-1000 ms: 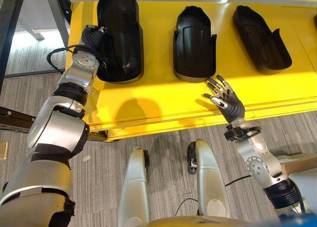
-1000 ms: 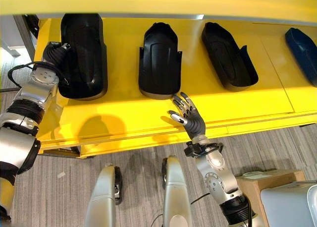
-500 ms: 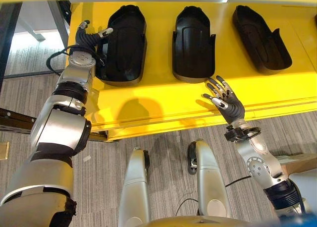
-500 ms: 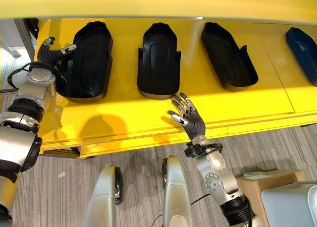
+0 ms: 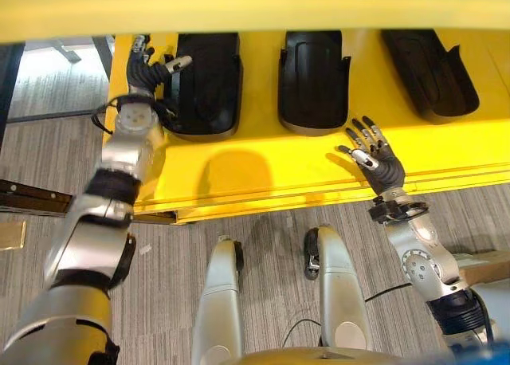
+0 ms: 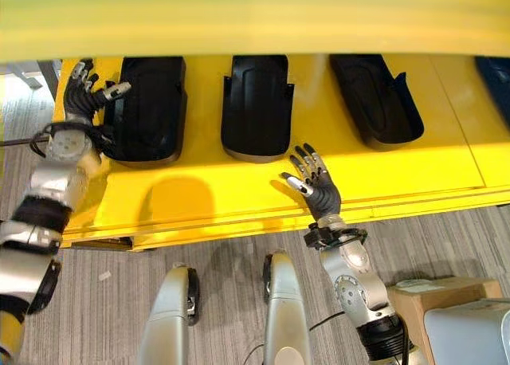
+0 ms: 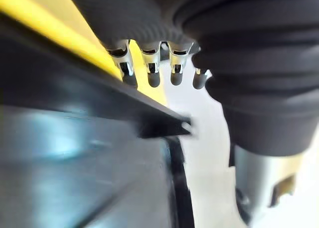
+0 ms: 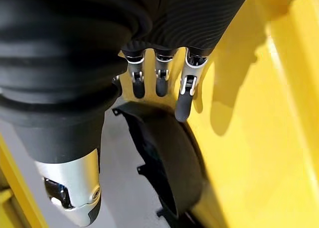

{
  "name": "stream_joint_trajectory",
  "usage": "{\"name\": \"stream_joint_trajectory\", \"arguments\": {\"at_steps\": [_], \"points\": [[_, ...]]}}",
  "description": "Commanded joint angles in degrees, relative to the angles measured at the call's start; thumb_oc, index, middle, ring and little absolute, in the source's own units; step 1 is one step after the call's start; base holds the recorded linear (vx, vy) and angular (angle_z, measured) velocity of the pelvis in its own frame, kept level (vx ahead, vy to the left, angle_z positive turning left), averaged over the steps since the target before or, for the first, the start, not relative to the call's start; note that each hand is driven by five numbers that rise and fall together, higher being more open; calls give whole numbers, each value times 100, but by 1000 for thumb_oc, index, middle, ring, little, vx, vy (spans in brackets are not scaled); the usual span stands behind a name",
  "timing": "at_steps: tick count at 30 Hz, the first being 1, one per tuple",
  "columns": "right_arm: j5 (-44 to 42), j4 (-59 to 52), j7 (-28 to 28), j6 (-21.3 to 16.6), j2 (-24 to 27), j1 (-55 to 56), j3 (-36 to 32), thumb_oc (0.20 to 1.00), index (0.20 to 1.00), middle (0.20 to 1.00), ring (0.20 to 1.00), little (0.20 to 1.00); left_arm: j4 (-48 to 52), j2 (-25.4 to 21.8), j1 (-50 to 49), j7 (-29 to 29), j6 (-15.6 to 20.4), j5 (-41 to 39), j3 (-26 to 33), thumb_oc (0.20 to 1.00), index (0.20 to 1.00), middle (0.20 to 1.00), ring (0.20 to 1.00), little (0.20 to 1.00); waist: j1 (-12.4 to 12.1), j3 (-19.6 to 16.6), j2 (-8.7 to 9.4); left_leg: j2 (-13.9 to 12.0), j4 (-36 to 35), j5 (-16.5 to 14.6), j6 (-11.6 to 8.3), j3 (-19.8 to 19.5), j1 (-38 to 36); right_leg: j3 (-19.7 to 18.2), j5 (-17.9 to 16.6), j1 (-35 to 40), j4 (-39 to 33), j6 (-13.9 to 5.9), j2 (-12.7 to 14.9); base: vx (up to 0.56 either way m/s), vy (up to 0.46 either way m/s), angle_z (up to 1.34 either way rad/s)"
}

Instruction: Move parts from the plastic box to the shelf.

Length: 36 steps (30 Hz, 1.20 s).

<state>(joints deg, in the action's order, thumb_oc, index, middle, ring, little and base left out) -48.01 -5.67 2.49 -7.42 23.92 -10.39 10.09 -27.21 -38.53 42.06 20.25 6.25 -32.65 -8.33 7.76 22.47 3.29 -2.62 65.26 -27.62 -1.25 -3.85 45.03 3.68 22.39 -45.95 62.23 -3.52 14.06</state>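
Observation:
Three black moulded parts lie in a row on the yellow shelf (image 5: 263, 170): a left part (image 5: 203, 82), a middle part (image 5: 312, 78) and a right part (image 5: 430, 70). My left hand (image 5: 147, 66) is open, its fingers spread, just left of the left part's far end and off it. My right hand (image 5: 374, 154) is open too, held over the shelf's front strip just below the middle part and holding nothing. In the right wrist view its straight fingers (image 8: 159, 81) point toward a black part (image 8: 164, 163). The left wrist view shows straight fingers (image 7: 149, 73).
A yellow upper shelf edge (image 5: 255, 10) crosses the top of the view. A dark blue part (image 6: 498, 66) lies at the far right of the shelf. A cardboard box (image 6: 430, 289) and a pale plastic box (image 6: 470, 333) stand at lower right on the carpet.
My left hand has come off the left part's side and opened beside it. The part turned slightly. The yellow edge at the top reaches lower now, hiding more of the parts' far ends. The right hand has kept its pose.

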Motion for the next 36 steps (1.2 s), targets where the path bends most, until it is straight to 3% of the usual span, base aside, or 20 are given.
{"name": "stream_joint_trajectory", "arguments": {"at_steps": [1, 8, 16, 21, 26, 32, 36], "points": [[201, -213, 93, -72, -150, 88, -127, 1000, 1000, 1000, 1000, 1000, -80, -74, 168, 298, 268, 75, 239, 1000, 1000, 1000, 1000, 1000, -161, 124, -34, -489, -62, -135, -24, -95, 19, -134, 30, 408, -393, -104, 63, 0, 0, 0], [271, -238, 79, -42, -196, 113, -198, 1000, 1000, 1000, 1000, 1000, 463, 332, -646, 460, 278, 271, 789, 1000, 1000, 1000, 1000, 1000, -172, 126, -38, -497, -48, -134, -22, -83, 61, -138, 49, 338, -356, -70, 48, 0, 0, 0], [266, -277, 103, -90, -164, 57, -322, 1000, 1000, 1000, 1000, 1000, 1096, 178, -1072, 746, 275, 839, 1223, 1000, 1000, 1000, 1000, 1000, -207, 98, -81, -488, -29, -149, -16, -85, 107, -159, 51, 305, -336, -71, 52, 0, 0, 0], [310, -314, 130, -168, -137, -4, -501, 1000, 1000, 1000, 1000, 1000, 2262, 265, -1742, 823, 464, 1220, 1683, 1000, 1000, 1000, 1000, 1000, -288, 107, -111, -468, 9, -158, 8, -78, 170, -167, 51, 255, -314, -71, 49, 0, 0, 0], [461, -599, 142, -307, -133, 77, -703, 1000, 1000, 1000, 1000, 1000, 3428, 729, -2654, 768, 692, 1333, 2134, 1000, 1000, 1000, 1000, 1000, -350, 110, -115, -445, 24, -164, 23, -89, 223, -166, 34, 196, -302, -59, 51, 0, 0, 0], [845, -1022, 171, -620, -107, 63, -799, 1000, 1000, 1000, 1000, 1000, 4102, 1196, -3207, 819, 863, 1817, 2150, 1000, 1000, 1000, 1000, 1000, -379, 116, -66, -446, 1, -141, 22, -103, 262, -162, -23, 146, -315, -57, 22, 0, 0, 0], [1237, -1125, 336, -699, -17, -147, -747, 1000, 1000, 1000, 1000, 1000, 4097, 1409, -3332, 713, 918, 1713, 1808, 1000, 1000, 1000, 1000, 1000, -407, 117, -27, -445, -74, -96, 16, -112, 245, -129, -67, 176, -382, -71, 23, 0, 0, 0]]}}
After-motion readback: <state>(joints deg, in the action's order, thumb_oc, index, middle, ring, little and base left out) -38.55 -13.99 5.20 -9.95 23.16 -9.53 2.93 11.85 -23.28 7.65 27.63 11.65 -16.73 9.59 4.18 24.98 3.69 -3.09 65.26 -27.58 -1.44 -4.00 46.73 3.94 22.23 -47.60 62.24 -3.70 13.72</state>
